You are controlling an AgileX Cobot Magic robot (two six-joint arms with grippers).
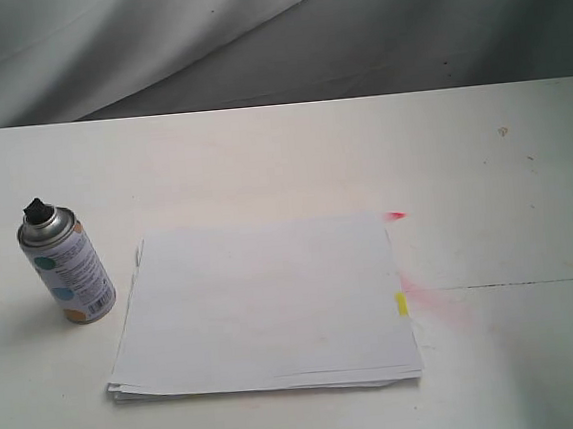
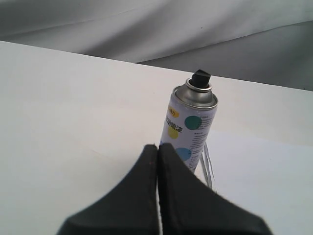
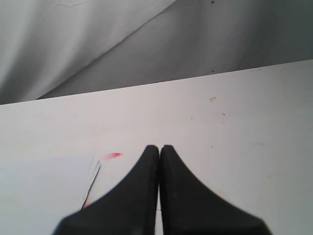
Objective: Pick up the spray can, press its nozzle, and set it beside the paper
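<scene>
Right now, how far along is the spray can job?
Done: nothing certain, though the spray can already stands upright beside the paper. In hand: nothing; the left tool and right tool are shut and empty. Left: possibly picking it up and pressing the nozzle; the pictures cannot say.

A white table (image 1: 261, 156) carries a small red smear (image 1: 395, 215), a fainter pink stain (image 1: 440, 303) and a thin dark line (image 1: 513, 284); grey cloth (image 1: 151, 46) hangs behind the table.
</scene>
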